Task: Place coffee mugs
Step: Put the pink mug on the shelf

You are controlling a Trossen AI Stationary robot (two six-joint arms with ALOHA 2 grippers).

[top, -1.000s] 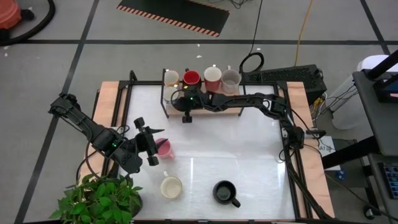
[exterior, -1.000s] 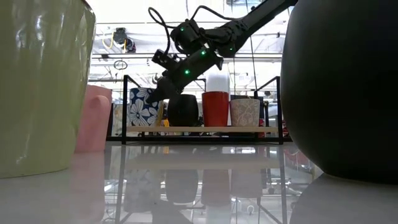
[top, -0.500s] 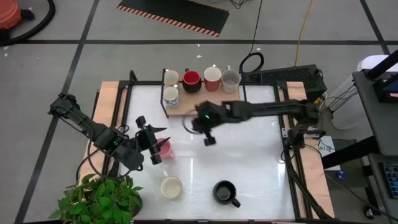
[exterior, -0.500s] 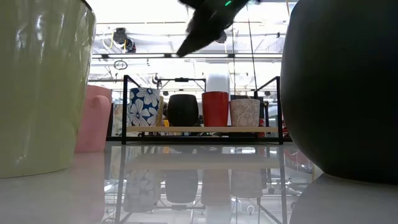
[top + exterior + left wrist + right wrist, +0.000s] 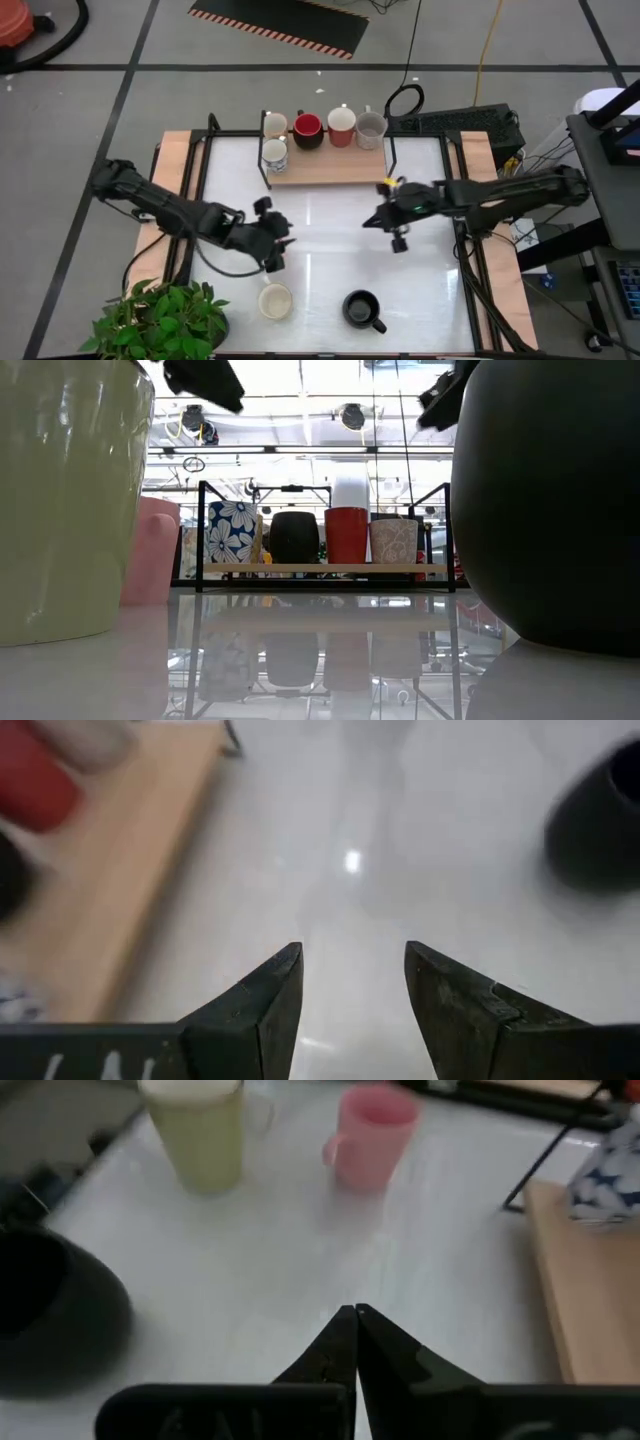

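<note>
Five mugs stand on the wooden rack (image 5: 330, 165) at the far edge: cream (image 5: 275, 124), red-and-black (image 5: 308, 127), reddish (image 5: 342, 125), grey (image 5: 371, 128) and blue-flowered (image 5: 275, 155). A cream mug (image 5: 275, 300) and a black mug (image 5: 362, 310) rest on their bases near the near edge. The pink mug (image 5: 370, 1145) stands upright on the table; in the high view my left arm covers it. My left gripper (image 5: 350, 955) is open and hangs in the air above the pink mug. My right gripper (image 5: 355, 1312) is shut and empty, over the table's right middle (image 5: 398, 237).
A green potted plant (image 5: 160, 320) sits at the near left corner. The rack's black metal frame (image 5: 200, 530) rises around the shelf. Bare white tabletop (image 5: 330, 230) lies between the two grippers. Cables and a box stand beyond the right edge.
My right gripper has drawn away from the rack's left part, sweeping toward the table's right and near side. My left gripper has moved rightward from beside the pink mug to above it. The pink mug has stayed in place.
</note>
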